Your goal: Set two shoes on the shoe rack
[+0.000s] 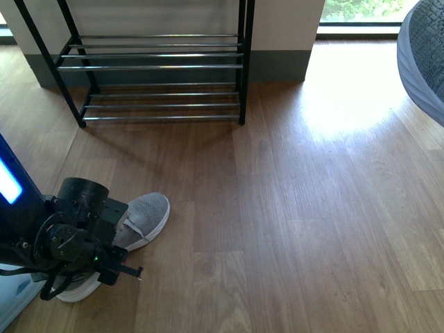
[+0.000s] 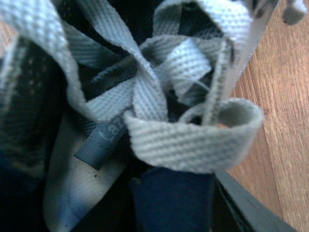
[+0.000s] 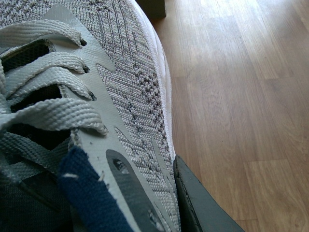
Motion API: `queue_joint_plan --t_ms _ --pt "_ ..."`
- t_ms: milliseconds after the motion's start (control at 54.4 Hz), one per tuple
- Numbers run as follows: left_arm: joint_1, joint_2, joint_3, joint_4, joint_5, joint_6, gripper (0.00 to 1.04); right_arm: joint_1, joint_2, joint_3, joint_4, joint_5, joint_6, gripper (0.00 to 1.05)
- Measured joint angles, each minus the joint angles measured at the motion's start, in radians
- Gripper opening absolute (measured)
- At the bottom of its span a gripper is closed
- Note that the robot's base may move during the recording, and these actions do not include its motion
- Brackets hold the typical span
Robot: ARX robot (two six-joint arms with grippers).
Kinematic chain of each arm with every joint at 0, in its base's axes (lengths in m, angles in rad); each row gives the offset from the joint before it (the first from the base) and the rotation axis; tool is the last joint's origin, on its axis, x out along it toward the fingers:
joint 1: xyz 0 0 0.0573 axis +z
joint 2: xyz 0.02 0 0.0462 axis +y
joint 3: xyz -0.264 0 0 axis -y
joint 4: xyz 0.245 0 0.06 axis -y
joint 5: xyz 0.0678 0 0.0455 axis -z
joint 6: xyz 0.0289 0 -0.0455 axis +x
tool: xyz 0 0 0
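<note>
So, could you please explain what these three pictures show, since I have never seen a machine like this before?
This is a robot with two arms, each ending in a two-fingered hand. The wide picture comes from a camera on its body, looking forward over a wooden floor towards a black shoe rack with chrome rods. At the lower left, the left hand is down on a grey sneaker lying on the floor. The other two pictures come from cameras on the wrists, so they are extreme close-ups: one shows that sneaker's laces, though not whether the hand is closed. The other shows the right hand pinching the side of a second grey sneaker, apparently the grey shape at the wide picture's upper right.
</note>
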Motion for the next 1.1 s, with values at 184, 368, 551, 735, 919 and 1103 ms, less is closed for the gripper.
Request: queue_joint_plan --t_ms 184,368,551,735,919,1103 --pt "-0.002 -0.002 -0.003 0.009 -0.005 -0.021 0.03 0.0 0.0 0.0 0.0 0.0 0.0 0.02" --pt "-0.002 -0.002 -0.024 0.089 0.011 -0.048 0.02 0.0 0.0 0.0 0.0 0.0 0.0 0.02" --pt "-0.001 0.014 -0.057 0.309 0.035 -0.115 0.02 0.0 0.0 0.0 0.0 0.0 0.0 0.02" --pt "-0.001 0.04 -0.081 0.459 0.041 -0.138 0.02 0.0 0.0 0.0 0.0 0.0 0.0 0.02" --pt "-0.002 0.074 -0.093 0.628 0.019 -0.167 0.02 0.0 0.0 0.0 0.0 0.0 0.0 0.02" --pt "-0.002 0.094 -0.096 0.728 0.004 -0.182 0.02 0.0 0.0 0.0 0.0 0.0 0.0 0.02"
